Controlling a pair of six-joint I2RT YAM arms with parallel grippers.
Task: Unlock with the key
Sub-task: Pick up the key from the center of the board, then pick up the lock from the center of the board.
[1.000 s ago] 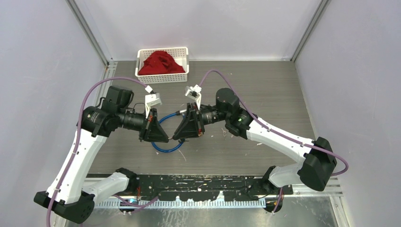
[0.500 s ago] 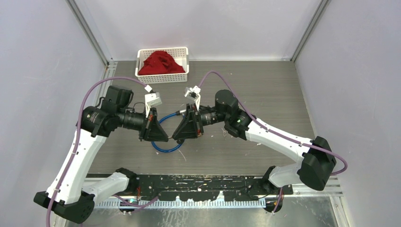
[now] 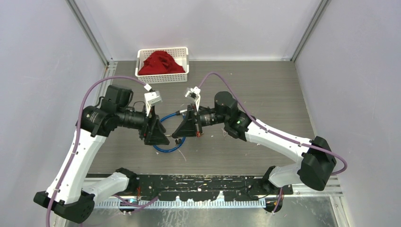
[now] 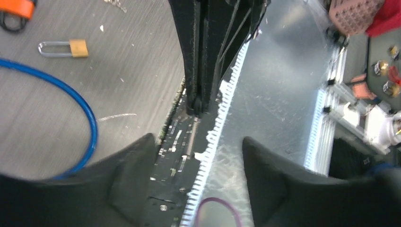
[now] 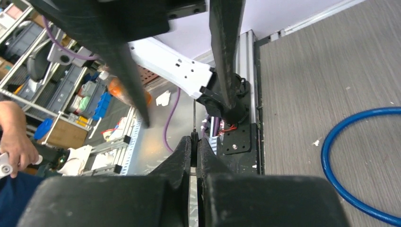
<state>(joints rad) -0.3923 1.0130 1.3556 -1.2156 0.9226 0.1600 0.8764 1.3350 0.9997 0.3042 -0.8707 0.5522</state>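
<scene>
Pinching a thin metal key (image 5: 194,118), seen edge-on, between the right fingers (image 5: 182,158), pressed tight together around it, with the right gripper (image 3: 175,135) hanging above the grey tabletop (image 3: 265,90) and pointing toward the left gripper (image 3: 165,139). Holding the left fingers (image 4: 127,182) spread wide with nothing between them, tips facing the right gripper, near but not touching. Showing, in the left wrist view, a brass padlock (image 4: 64,48) lying flat on the tabletop, silver shackle stretched out to the side, just outside the curve of a blue cable (image 4: 87,118) and well apart from both grippers. Catching an orange object (image 4: 16,5) at the corner of that view, cut off by the edge. Looping the blue cable on the tabletop beneath the two grippers in the top view. Resting at the far edge: a white basket (image 3: 185,53) piled with red cloth (image 3: 161,64).
</scene>
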